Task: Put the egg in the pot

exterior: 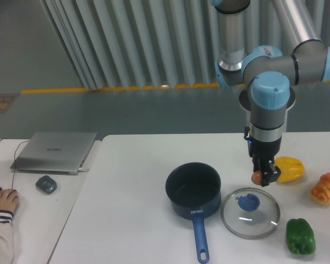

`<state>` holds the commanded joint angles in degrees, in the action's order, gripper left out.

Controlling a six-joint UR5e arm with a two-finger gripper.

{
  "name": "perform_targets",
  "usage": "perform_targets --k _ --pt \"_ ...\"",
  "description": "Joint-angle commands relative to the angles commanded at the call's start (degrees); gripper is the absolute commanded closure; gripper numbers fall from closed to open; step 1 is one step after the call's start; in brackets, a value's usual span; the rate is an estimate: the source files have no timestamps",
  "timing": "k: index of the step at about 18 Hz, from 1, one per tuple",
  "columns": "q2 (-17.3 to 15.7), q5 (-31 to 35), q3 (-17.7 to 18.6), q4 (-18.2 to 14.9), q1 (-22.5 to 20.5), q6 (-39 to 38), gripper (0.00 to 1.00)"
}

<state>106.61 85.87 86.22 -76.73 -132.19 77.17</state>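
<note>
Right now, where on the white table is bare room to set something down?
The white table is bare left of the dark navy saucepan, and behind it up to the far edge. The right side is crowded: glass lid, yellow pepper, green pepper, bread, and gripper holding the egg.

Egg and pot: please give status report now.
Gripper shut on egg, lifted above table. Pot empty, to the left of egg. Glass lid lies beside pot, not on it. Path to pot looks free.
</note>
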Motion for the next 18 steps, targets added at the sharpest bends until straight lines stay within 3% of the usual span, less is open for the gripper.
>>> perform_targets --k 18 --pt "0.3 -0.8 0.0 0.4 0.8 -1.7 0.64"
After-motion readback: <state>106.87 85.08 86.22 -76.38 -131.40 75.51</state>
